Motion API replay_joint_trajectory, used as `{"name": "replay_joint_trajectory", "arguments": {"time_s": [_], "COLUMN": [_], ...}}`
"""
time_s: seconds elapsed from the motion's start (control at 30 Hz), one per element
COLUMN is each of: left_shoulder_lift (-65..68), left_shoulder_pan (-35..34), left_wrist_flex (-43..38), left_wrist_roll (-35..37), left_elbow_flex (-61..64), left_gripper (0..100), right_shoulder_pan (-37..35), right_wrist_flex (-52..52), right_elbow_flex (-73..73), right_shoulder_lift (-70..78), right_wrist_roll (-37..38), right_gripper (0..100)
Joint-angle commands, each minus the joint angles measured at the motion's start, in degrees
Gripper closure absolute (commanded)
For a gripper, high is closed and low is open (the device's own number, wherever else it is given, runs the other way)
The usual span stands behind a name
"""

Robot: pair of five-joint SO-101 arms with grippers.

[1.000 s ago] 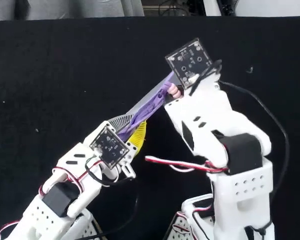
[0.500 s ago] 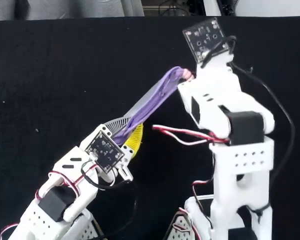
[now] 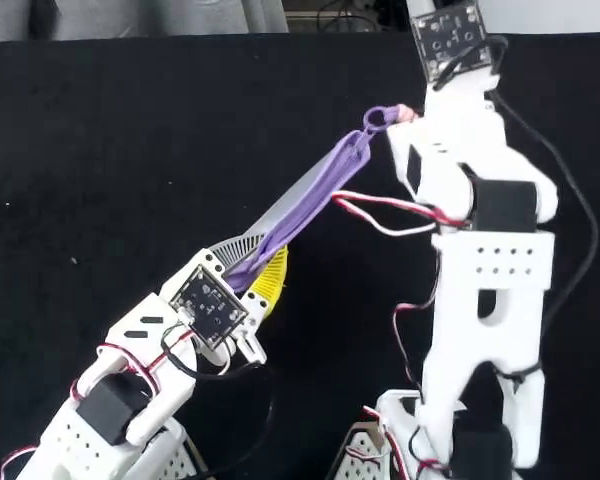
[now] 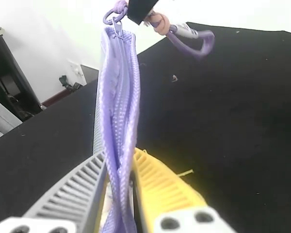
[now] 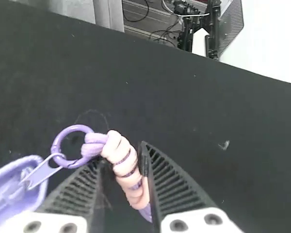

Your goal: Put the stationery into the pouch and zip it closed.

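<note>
Pouch (image 3: 315,195) hangs taut above the table (image 3: 110,150) between your arms. Left gripper (image 4: 120,189) stays clenched on its lower end. Right gripper (image 5: 122,154), pinching the pink pull charm (image 5: 131,191), has hauled the zip to the far end. It looks closed.

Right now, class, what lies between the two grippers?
The purple pouch spans it in the high view, from the left gripper to the pink charm held by the right gripper.

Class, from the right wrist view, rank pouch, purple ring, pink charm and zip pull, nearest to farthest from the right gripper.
1. pink charm, between the jaws.
2. purple ring, at its tip.
3. zip pull, on the ring.
4. pouch, beyond the pull.
</note>
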Motion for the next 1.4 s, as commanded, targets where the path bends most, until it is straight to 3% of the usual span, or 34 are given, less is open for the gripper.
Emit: {"name": "replay_joint_trajectory", "arguments": {"time_s": [0.0,0.33,0.67,0.83,1.0,1.2,1.37], "left_shoulder_lift": [-1.1,-1.1,-1.1,-1.1,-1.1,-1.1,-1.1], "left_shoulder_pan": [-0.2,-0.3,-0.3,-0.2,-0.6,-7.2,-15.6], "left_wrist_flex": [1.8,1.8,-1.1,1.5,2.1,3.2,11.2], "left_wrist_roll": [-0.6,-0.6,-0.5,-0.5,-0.5,-0.2,-0.2], "left_elbow_flex": [-0.4,-0.4,0.2,1.1,-0.2,0.2,-0.3], "left_gripper": [97,97,96,77,77,78,78], "right_shoulder_pan": [6.1,9.1,4.0,1.8,1.1,1.1,1.1], "right_wrist_flex": [-2.7,-2.7,3.0,6.1,8.0,5.6,-0.6], "right_elbow_flex": [-7.8,-10.6,-11.8,-11.8,-11.5,-4.1,5.7], "right_shoulder_lift": [2.6,9.1,9.2,9.1,9.5,9.3,9.1], "right_wrist_roll": [0.0,-0.5,-0.5,-0.5,-0.4,0.0,0.0], "right_gripper": [98.8,98.8,98.7,98.7,98.7,98.7,98.7]}}
